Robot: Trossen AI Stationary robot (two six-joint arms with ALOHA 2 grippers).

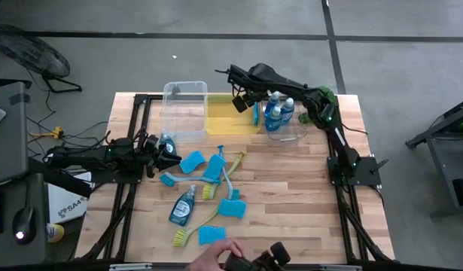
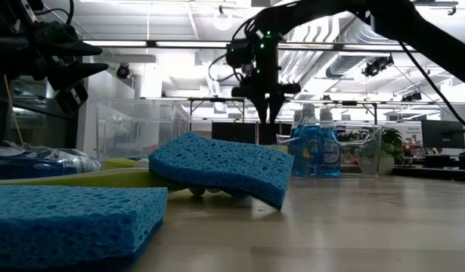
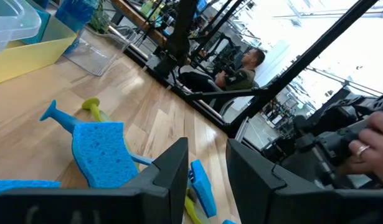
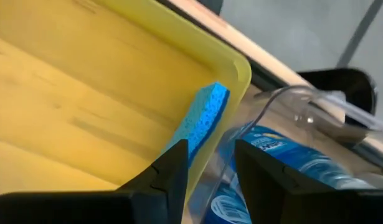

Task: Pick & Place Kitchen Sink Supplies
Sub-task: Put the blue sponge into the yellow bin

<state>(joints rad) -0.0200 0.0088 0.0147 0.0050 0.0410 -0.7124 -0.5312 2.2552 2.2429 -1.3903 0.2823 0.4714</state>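
Note:
A blue sponge [image 4: 200, 121] stands on edge in the yellow bin [image 1: 227, 120], leaning against its right wall. My right gripper [image 1: 242, 100] hangs open just above the sponge, fingers pointing down and clear of it. Dish soap bottles [image 1: 278, 113] stand in the clear bin [image 1: 295, 134] beside it. On the table's middle lie more sponges [image 1: 214, 167], a soap bottle [image 1: 182, 207] on its side, and blue and yellow-green dish brushes [image 1: 229, 181]. My left gripper [image 1: 167, 154] waits open at the table's left, level, with nothing between its fingers.
A second clear bin [image 1: 184, 109] stands left of the yellow one. A green plant [image 1: 325, 95] sits at the far right behind my right arm. A person's hand [image 1: 216, 256] holds a dark device at the near edge. Bare wood lies on the table's right half.

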